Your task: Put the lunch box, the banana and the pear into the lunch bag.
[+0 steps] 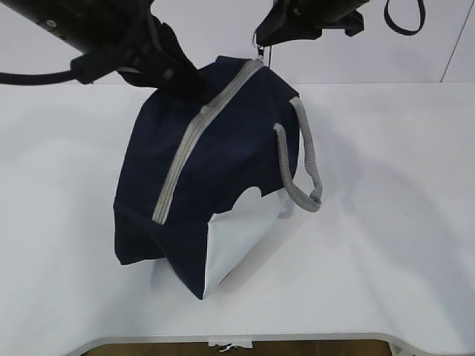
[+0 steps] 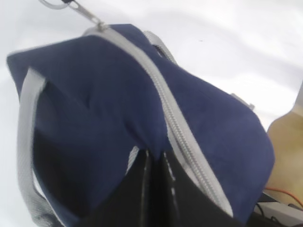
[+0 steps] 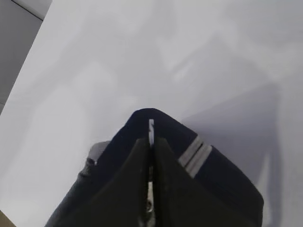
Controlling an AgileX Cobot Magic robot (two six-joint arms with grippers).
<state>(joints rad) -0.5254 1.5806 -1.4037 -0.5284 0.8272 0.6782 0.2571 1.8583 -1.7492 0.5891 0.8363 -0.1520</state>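
The navy lunch bag stands on the white table with its grey zipper closed along the top. My left gripper is shut on a fold of the bag's fabric just beside the zipper, near the far end. My right gripper is shut on the metal ring pull above the bag's far top corner. The grey handle hangs down the right side, and the white end panel faces the front. The lunch box, banana and pear are out of view.
The table's front edge runs close below the bag. A dark strap loop hangs at the top right. In the left wrist view a tan surface with wires lies beyond the table.
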